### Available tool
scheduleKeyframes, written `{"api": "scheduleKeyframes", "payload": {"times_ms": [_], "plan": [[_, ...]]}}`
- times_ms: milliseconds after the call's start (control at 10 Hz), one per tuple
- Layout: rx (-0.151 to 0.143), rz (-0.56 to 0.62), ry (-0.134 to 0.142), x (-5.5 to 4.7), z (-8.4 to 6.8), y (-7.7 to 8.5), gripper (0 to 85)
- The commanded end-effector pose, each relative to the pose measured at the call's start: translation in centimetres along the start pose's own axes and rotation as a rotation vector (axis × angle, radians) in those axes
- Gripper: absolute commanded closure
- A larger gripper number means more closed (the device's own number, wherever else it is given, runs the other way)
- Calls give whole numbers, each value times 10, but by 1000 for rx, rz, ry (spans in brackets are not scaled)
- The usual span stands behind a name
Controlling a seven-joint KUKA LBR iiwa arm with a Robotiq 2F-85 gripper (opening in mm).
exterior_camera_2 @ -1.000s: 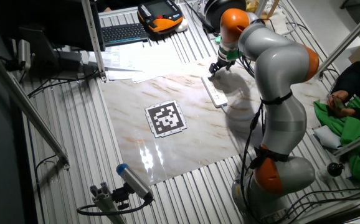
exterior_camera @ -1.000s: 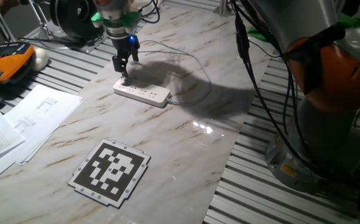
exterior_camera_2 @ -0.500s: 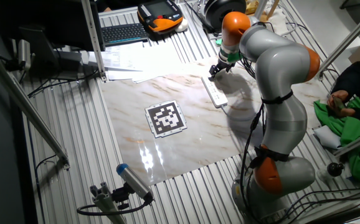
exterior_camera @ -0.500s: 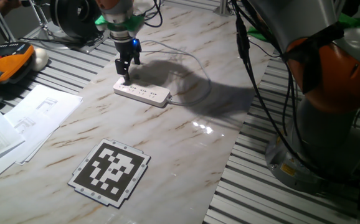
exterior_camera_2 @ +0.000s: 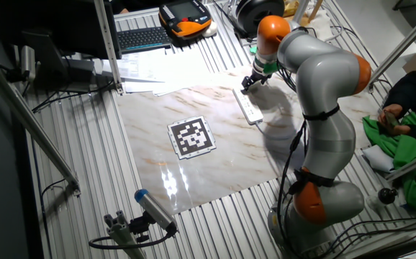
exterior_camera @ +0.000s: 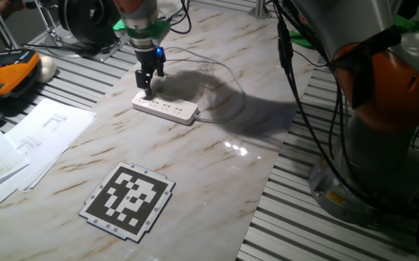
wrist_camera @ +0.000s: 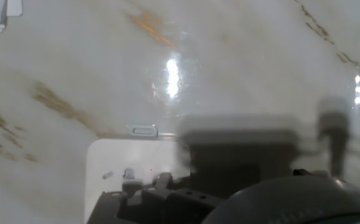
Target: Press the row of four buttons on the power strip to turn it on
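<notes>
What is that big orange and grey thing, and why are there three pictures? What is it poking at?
That is a robot arm. Two cameras stand beside the table and look from different sides. A third one sits on the robot's hand and looks down, so its picture is blurry and close. On the marble table lies a long white power strip with a thin cable. The claw is right above one end of it, holding nothing. There is also a black-and-white pattern card and some papers.

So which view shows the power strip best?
One fixed view: the whole power strip lies unobstructed, side-on, with the pincer above one end. The other fixed view shows it small and foreshortened; the hand view catches only a blurred end.
</notes>
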State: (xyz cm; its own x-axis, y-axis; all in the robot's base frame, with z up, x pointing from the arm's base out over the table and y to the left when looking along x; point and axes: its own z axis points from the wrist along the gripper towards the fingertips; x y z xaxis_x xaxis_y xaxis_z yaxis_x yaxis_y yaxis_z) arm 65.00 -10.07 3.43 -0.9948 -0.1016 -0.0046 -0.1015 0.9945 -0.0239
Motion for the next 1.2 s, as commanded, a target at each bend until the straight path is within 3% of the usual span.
{"api": "scheduleKeyframes", "payload": {"times_ms": [0, 300, 500, 800, 1000, 1100], "plan": [[-2, 1, 0, 2, 4, 1, 0], [-4, 8, -6, 3, 7, 4, 0], [-14, 9, 27, 0, -12, -2, 0], [10, 9, 57, -2, -43, -3, 0], [18, 16, 48, 3, -54, 3, 0], [19, 17, 44, 8, -61, 6, 170]]}}
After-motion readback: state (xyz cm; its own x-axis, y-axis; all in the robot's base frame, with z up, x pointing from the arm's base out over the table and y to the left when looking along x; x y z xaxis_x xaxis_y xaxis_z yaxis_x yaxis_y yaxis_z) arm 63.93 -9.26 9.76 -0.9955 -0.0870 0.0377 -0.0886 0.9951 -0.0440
